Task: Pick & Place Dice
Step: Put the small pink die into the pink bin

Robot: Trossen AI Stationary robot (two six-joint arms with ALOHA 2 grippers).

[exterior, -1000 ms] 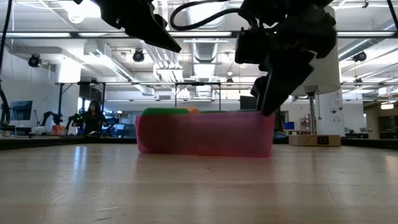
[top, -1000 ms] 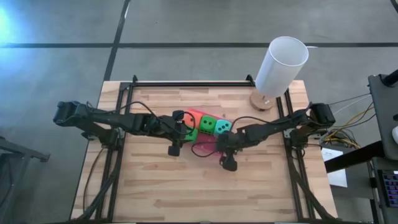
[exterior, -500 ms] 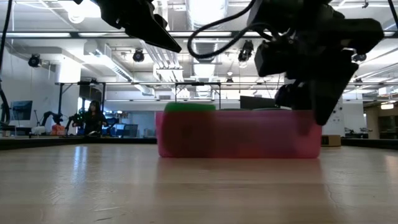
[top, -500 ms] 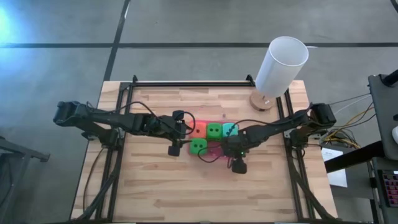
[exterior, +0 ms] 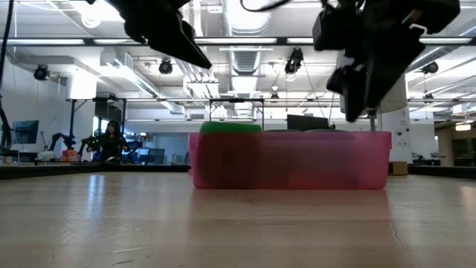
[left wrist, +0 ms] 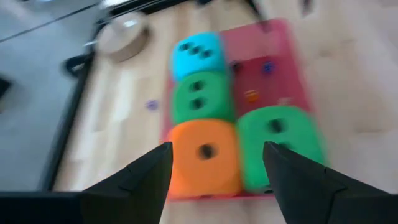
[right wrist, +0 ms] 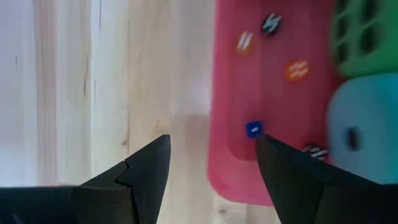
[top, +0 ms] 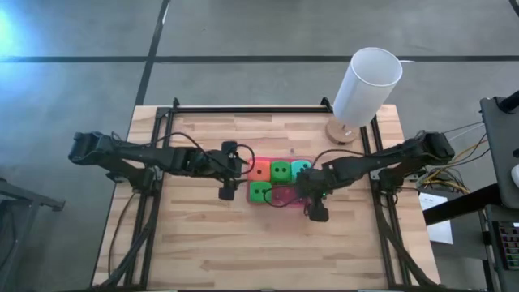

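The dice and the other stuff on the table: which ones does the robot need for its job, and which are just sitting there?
For the job:
orange die
teal die
green die in the row
green die in front
pink tray under them
left gripper, right gripper

Just there:
white cylinder on its round base

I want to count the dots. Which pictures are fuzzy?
The left wrist view is smeared: the orange die and the green die beside it have soft edges. The right wrist view blurs the pink tray too. The high view looks sharp.
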